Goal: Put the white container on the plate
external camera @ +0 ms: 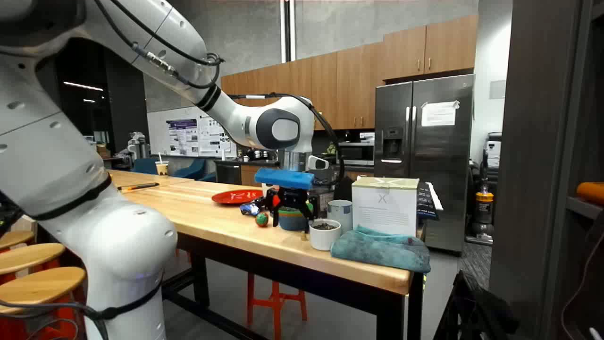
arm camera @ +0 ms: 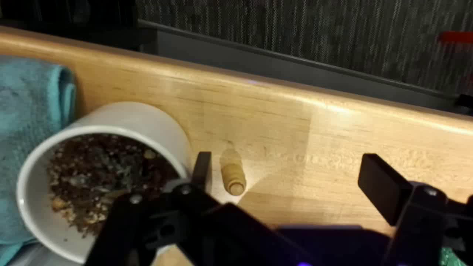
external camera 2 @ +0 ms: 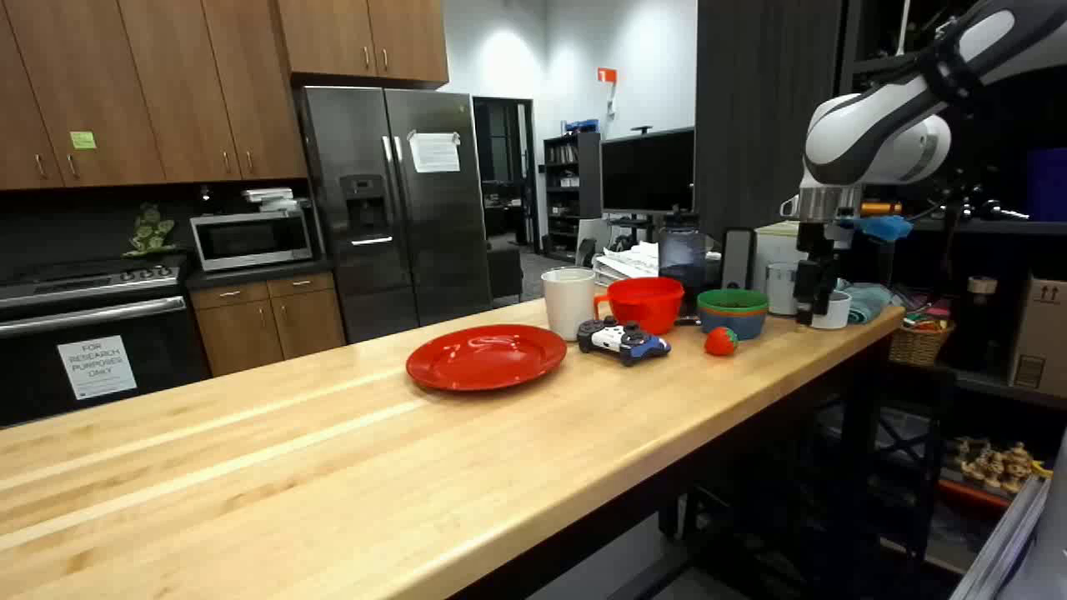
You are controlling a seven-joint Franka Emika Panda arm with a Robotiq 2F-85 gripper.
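A research lab with a kitchen is indicated. Beyond the pincer (external camera: pixel 291 225), in an exterior view, a refrigerator (external camera: pixel 436 156) to its right and posters (external camera: pixel 183 138) on a whiteboard (external camera: pixel 158 131) to its left are seen. Left of the pincer, in an exterior view, an oven (external camera 2: pixel 92 329) is labelled "FOR RESEARCH PURPOSES ONLY" near a microwave (external camera 2: pixel 252 240).

In an exterior view the camera, close beside the arm (external camera: pixel 118 241), faces toward the fridge (external camera: pixel 420 165); in an exterior view it looks slantwise along the table (external camera 2: pixel 350 467), the plate (external camera 2: pixel 488 358) nearest. The wrist view looks down closely; all share the white pot.
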